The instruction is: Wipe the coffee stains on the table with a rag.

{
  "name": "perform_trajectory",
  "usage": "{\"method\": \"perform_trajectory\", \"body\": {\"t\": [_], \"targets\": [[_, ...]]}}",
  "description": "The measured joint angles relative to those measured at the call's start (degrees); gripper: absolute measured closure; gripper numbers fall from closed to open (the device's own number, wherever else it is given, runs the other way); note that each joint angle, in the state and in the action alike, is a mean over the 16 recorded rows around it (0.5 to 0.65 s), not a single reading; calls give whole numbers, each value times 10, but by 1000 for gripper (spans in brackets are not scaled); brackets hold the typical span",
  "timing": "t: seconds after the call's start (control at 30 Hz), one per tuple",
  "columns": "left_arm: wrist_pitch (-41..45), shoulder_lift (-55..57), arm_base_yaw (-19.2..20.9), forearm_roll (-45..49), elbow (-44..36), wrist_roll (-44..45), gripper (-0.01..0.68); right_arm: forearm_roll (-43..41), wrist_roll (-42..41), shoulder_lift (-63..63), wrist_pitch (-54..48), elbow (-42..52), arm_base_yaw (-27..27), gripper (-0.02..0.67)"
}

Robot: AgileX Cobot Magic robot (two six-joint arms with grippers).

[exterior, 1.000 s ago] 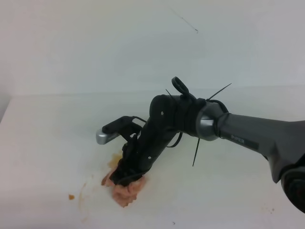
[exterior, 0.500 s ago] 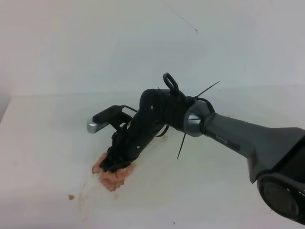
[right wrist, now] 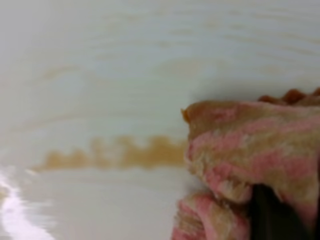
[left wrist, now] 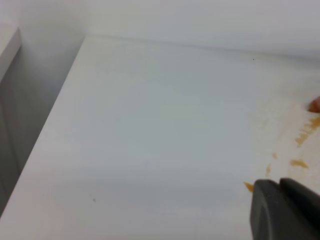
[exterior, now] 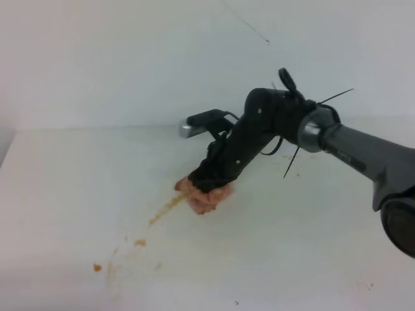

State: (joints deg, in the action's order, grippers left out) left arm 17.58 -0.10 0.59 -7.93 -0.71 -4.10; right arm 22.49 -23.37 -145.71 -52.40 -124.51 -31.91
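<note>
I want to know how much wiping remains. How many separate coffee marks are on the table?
3 clear ones: a streak beside the rag, a spot nearer the camera, a speck front-left. Faint smears, and any under the rag, may add more.

Salmon-pink rag (exterior: 205, 197) mottled with brown patches; tan-brown coffee stains (exterior: 165, 208) streaked and speckled; plain white table (exterior: 65, 194); black right gripper (exterior: 206, 183).

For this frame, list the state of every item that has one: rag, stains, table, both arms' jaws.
rag: bunched, brown-stained, pressed on the table, clamped in the right gripper.
coffee stains: a tan streak trailing from the rag, plus scattered specks nearer the front; not wiped up.
table: white, partly soiled.
right jaws: shut on the rag.
left gripper: only a dark edge shows; jaws unclear.
</note>
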Motion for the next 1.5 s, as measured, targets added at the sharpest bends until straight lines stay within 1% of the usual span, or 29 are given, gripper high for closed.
{"method": "perform_trajectory", "body": {"t": [0.23, 0.43, 0.73, 1.0, 1.27, 1.5], "targets": [[-1, 0, 0, 0, -3, 0, 674, 11, -5, 0, -16, 0, 44, 614], [0, -1, 0, 0, 1, 0, 675, 50, -34, -2, -16, 1, 46, 614], [2, 0, 0, 0, 6, 0, 675, 110, -76, -11, 7, 2, 4, 614], [2, 1, 0, 0, 6, 0, 675, 128, -83, -20, 5, -1, -49, 614], [2, 1, 0, 0, 6, 0, 675, 135, -88, -25, -51, -16, -89, 614], [2, 1, 0, 0, 7, 0, 675, 118, -87, -18, -118, -55, -102, 614]]}}
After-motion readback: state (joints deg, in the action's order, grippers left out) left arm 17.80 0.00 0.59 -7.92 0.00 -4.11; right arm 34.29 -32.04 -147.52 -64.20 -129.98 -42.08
